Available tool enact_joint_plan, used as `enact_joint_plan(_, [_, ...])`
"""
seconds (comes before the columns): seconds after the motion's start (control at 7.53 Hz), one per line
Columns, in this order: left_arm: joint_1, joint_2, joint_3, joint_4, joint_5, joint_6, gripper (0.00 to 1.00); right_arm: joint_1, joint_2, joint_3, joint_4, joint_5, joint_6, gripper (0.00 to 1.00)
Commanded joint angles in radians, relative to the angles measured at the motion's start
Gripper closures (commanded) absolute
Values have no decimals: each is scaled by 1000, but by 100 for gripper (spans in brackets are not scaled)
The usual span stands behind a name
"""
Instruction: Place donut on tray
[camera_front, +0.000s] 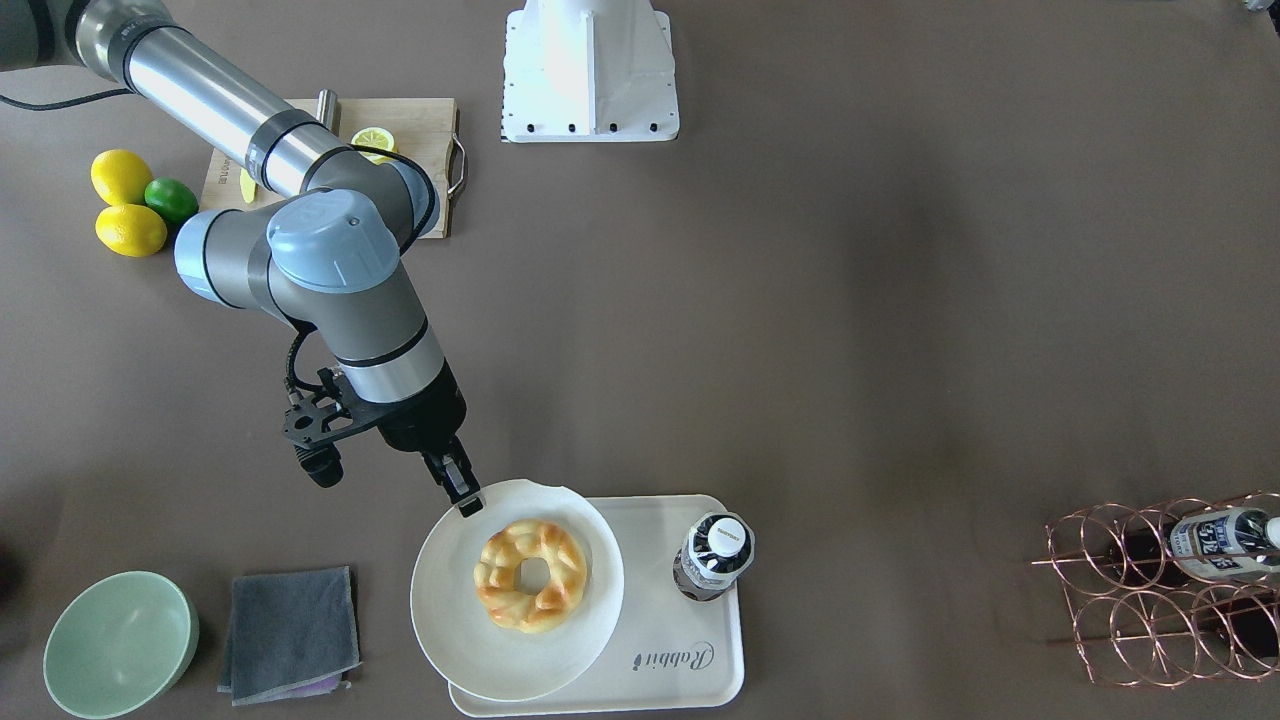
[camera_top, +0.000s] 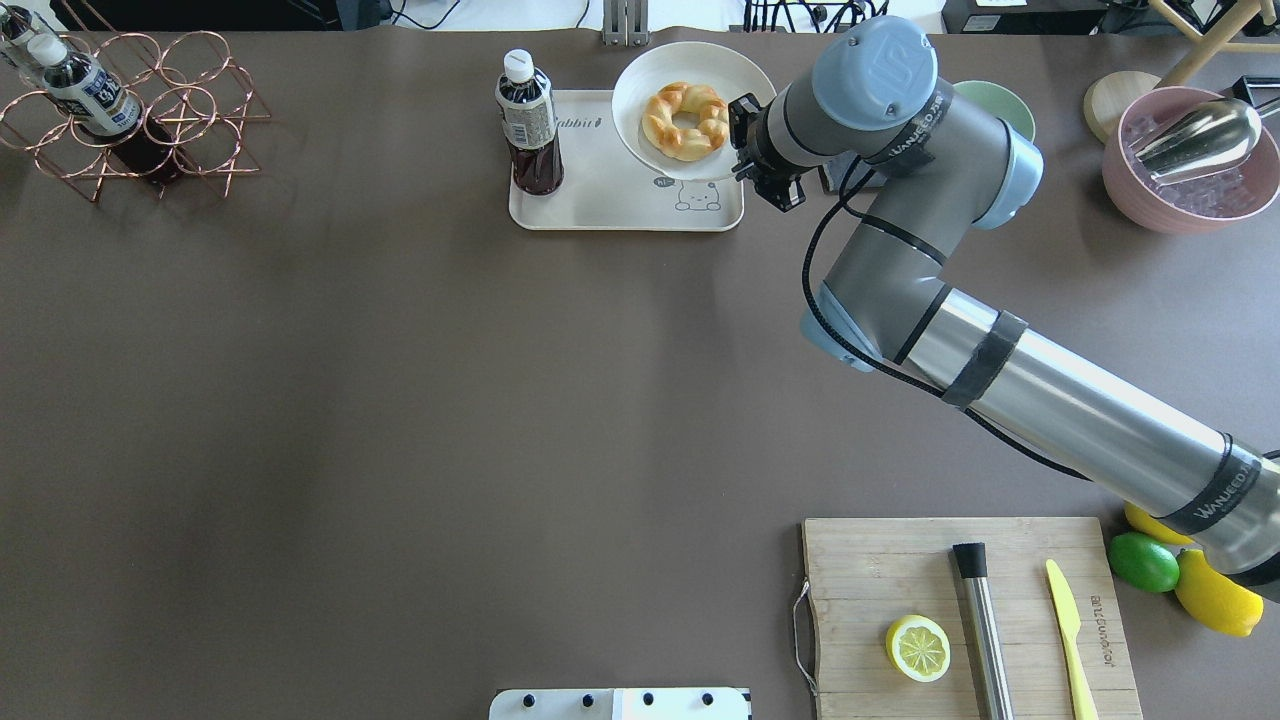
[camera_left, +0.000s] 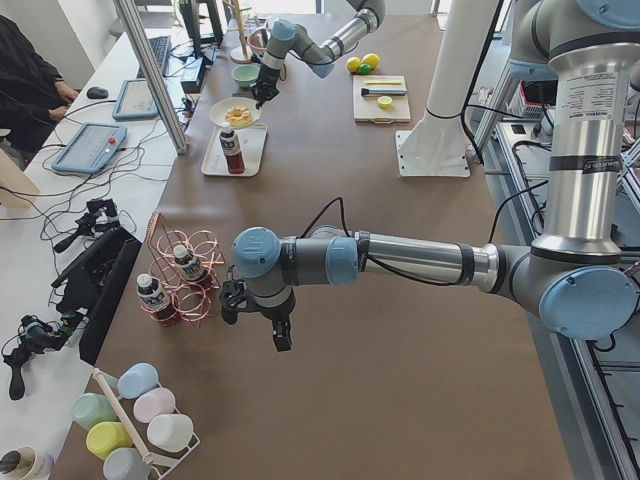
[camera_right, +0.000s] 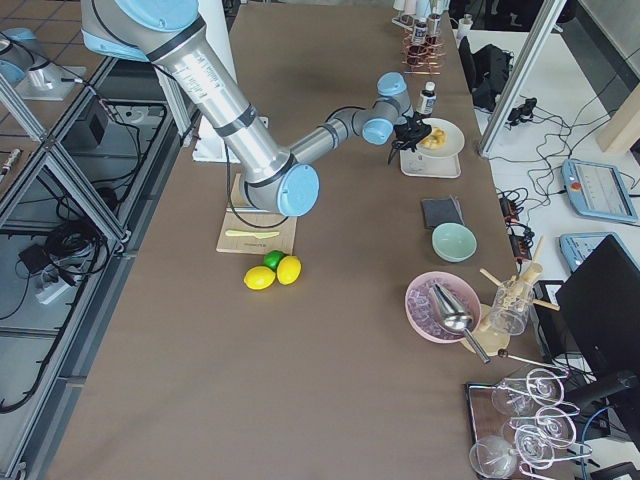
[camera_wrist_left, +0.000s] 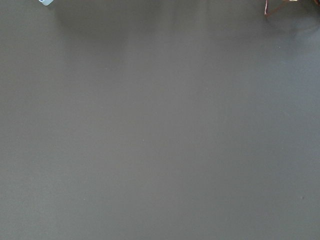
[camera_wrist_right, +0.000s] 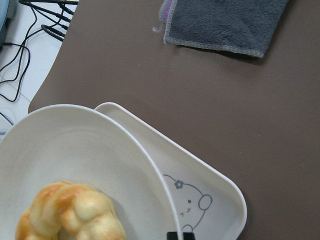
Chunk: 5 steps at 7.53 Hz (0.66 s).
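- The donut (camera_front: 531, 588) lies in the middle of a round white plate (camera_front: 450, 630), and it does not touch the tray (camera_front: 660, 600) itself
- The plate is over the end of the tray that has the bear drawing; it covers a big part of that end and its rim goes out past the tray's edge
- The right gripper (camera_front: 467, 500) is at the rim of the plate, on the side nearer to the robot; its jaws look closed on this rim, with the thin edge between them
- I cannot tell if the plate already rests on the tray or is held a little above it; in the right wrist view the plate's rim seems to stand higher than the tray's wall
- A bottle (camera_front: 716, 556) stands upright on the other end of the tray, near the plate but apart from it
- The left gripper (camera_left: 281, 338) hangs over the bare table (camera_wrist_left: 160, 120), well apart from the tray; it shows only in the side view, so I cannot tell whether its jaws are open or closed
- In my judgement the carrying is almost done, because the donut is already over the tray on its plate
- What is left, as I judge it: to set the plate fully down, to let the rim go, and to take the arm away; if the donut alone must lie on the tray, then it is not yet placed
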<state>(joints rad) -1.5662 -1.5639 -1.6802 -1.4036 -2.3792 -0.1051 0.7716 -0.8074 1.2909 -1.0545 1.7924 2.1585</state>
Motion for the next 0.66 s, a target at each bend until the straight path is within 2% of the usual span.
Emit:
enact_joint_plan(0.0, [0, -5, 1, 0, 0, -1, 2, -24, 59, -158, 119, -66, 43, 100])
enact_joint_plan(0.53, [2, -8, -1, 0, -2, -1, 2, -37, 77, -183, 120, -73, 41, 100])
